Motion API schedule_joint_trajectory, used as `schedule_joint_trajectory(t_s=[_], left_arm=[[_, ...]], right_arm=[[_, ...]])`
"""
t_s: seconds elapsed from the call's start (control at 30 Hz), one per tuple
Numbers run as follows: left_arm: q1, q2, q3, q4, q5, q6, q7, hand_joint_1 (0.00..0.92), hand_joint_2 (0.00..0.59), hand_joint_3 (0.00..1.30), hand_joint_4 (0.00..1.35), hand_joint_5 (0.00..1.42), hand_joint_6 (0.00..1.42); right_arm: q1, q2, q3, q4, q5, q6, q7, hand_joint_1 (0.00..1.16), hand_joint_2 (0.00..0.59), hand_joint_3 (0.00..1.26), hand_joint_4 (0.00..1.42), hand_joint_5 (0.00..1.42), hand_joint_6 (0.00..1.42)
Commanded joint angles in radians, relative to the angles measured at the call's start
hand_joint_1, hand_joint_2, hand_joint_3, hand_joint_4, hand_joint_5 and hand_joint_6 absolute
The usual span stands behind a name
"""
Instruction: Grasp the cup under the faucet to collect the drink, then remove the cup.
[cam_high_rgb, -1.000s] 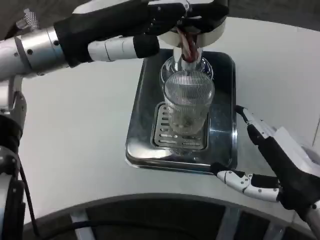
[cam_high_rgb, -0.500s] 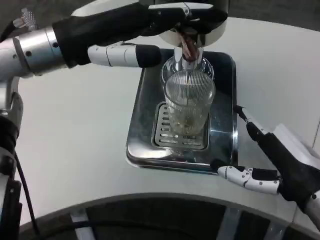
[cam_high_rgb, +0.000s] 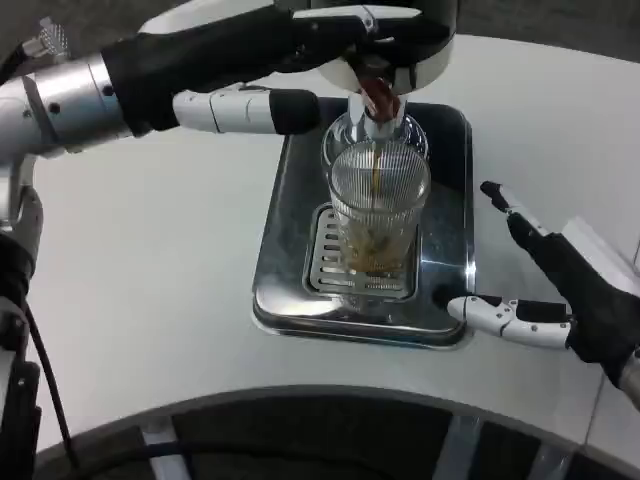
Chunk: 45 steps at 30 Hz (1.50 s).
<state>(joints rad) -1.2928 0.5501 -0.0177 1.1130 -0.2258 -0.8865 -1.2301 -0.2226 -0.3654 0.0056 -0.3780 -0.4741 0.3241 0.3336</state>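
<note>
White round table (cam_high_rgb: 160, 300) bears a shiny square steel drip tray (cam_high_rgb: 290, 290) with slotted grate. Left hand (cam_high_rgb: 300, 60) reaches across to the faucet (cam_high_rgb: 380, 100) head; its grip cannot be made out. Right hand (cam_high_rgb: 545, 295) lies just right of tray, fingers spread wide, holding nothing. Ribbed clear glass cup (cam_high_rgb: 378, 210) stands on grate under faucet, left of right hand, untouched, brown stream falling in.

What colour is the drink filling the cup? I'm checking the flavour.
Amber-brown drink, head view.
</note>
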Motion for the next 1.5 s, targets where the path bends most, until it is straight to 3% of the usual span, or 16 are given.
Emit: schedule_joint_trajectory(t_s=[0.03,0.57,1.0,1.5], left_arm=[[0.069,-0.001,-0.049,0.032,0.09,0.028,-0.038,0.0,0.055,0.14,0.08,0.15,0.11],[0.067,-0.002,-0.051,0.038,0.096,0.028,-0.025,0.0,0.055,0.14,0.08,0.15,0.11],[0.071,0.004,-0.05,0.035,0.093,0.025,-0.026,0.0,0.057,0.14,0.08,0.15,0.11],[0.067,0.006,-0.048,0.038,0.093,0.026,-0.023,0.0,0.065,0.15,0.08,0.16,0.11]], right_arm=[[-0.036,-0.011,-0.006,0.034,0.021,-0.005,-0.021,0.56,0.232,0.0,0.0,0.0,0.0],[-0.108,-0.012,0.03,0.108,0.101,-0.012,-0.009,0.61,0.208,0.0,0.0,0.0,0.0],[-0.196,0.01,0.059,0.219,0.123,-0.04,-0.052,0.61,0.199,0.0,0.0,0.0,0.0],[-0.267,0.018,0.076,0.278,0.143,-0.055,-0.075,0.6,0.194,0.0,0.0,0.0,0.0]])
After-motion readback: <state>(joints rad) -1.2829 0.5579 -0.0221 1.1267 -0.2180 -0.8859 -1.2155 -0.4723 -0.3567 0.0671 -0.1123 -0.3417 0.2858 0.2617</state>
